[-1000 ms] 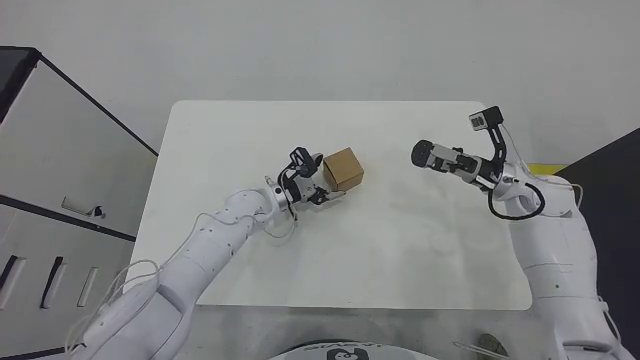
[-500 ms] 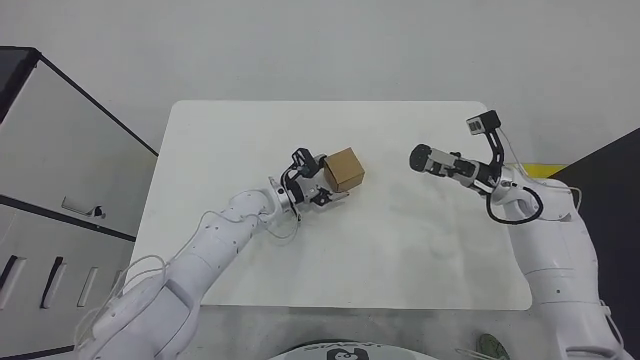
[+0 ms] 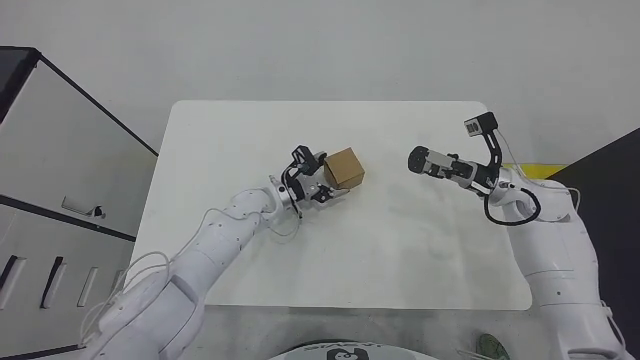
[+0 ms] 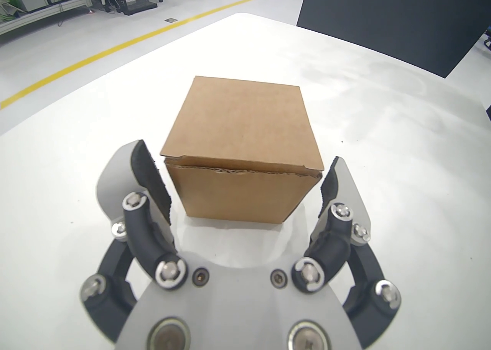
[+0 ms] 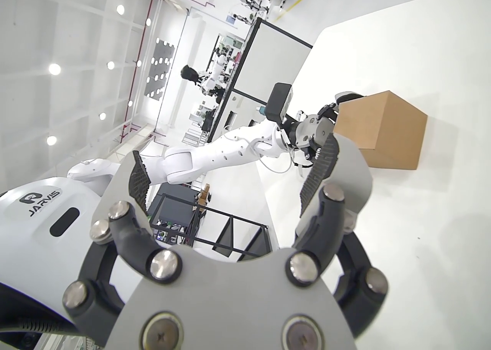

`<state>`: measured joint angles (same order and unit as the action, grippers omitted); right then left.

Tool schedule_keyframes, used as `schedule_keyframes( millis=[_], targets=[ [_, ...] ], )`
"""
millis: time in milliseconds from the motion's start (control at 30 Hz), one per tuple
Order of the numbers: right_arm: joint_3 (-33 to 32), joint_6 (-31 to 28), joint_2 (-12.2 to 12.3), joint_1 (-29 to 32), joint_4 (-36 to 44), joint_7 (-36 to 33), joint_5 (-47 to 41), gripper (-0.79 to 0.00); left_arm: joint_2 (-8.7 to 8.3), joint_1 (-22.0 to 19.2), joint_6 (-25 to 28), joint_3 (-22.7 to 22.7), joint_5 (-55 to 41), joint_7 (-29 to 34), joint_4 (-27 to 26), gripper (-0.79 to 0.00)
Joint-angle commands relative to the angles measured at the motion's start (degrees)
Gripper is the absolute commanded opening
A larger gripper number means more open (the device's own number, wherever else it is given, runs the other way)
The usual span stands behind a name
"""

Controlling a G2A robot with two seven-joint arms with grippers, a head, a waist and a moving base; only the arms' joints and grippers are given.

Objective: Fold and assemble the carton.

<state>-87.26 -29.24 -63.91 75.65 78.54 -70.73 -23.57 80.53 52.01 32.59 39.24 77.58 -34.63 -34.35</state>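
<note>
A small brown carton (image 3: 344, 168) stands closed as a cube near the middle of the white table (image 3: 400, 260). In the left wrist view the carton (image 4: 239, 152) has its top flap folded flat, with a rough seam along the near edge. My left gripper (image 4: 241, 171) is open just short of the carton, one finger on each side of its near face, not touching it. My left gripper (image 3: 322, 182) sits at the carton's left side in the top view. My right gripper (image 3: 415, 158) hangs open and empty above the table, to the carton's right. The carton (image 5: 387, 129) lies beyond the right gripper (image 5: 234, 167).
A light grey cabinet (image 3: 40, 160) stands off the table's left edge. A dark panel (image 3: 610, 175) stands past the right edge. Bare tabletop lies in front of the carton and to its right.
The left gripper has shifted slightly closer to the carton. The right arm has edged a little to the left. The carton has not moved.
</note>
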Motion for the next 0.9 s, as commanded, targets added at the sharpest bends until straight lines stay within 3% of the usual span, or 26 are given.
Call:
schedule_keyframes(
  millis=[0,100,133,167,200,233,267,300,600,867],
  targets=[
    [0.1,-0.1,0.1,0.0,0.0,0.1,-0.1,0.0,0.28,-0.2,0.2,-0.2,0.0,0.1,0.5,0.0],
    [0.3,0.0,0.3,0.0,0.0,0.3,-0.1,0.0,0.69,-0.5,0.5,-0.5,-0.1,0.0,1.2,0.0],
    [0.3,0.0,0.3,0.0,0.0,0.3,-0.1,0.0,0.81,-0.6,0.6,-0.5,-0.1,-0.1,1.5,-0.062],
    [0.4,0.0,0.3,0.0,-0.1,0.3,-0.1,0.0,0.92,-0.7,0.8,-0.5,-0.2,-0.2,1.7,-0.188],
    [0.4,-0.1,0.4,0.0,-0.1,0.4,-0.1,0.0,1.03,-0.8,0.9,-0.6,-0.3,-0.3,2.0,-0.406],
    [0.5,-0.1,0.4,-0.1,-0.2,0.4,-0.2,0.0,1.13,-0.9,1.0,-0.6,-0.3,-0.3,2.3,-0.456],
    [0.5,-0.1,0.5,-0.1,-0.2,0.6,-0.2,0.0,1.21,-1.0,1.1,-0.6,-0.4,-0.5,2.6,-0.557],
    [0.6,0.0,0.5,-0.1,-0.3,0.6,-0.2,0.0,1.29,-1.1,1.1,-0.6,-0.4,-0.7,2.9,-0.785],
    [1.2,-0.1,0.9,-1.0,-1.3,2.2,0.3,0.0,1.08,-1.6,1.5,0.2,0.2,-2.4,3.8,-0.785],
    [3.0,-0.1,0.9,-3.1,-2.6,2.8,0.4,0.0,-1.89,0.1,4.3,3.0,2.8,-2.8,-1.5,-0.785]
  ],
)
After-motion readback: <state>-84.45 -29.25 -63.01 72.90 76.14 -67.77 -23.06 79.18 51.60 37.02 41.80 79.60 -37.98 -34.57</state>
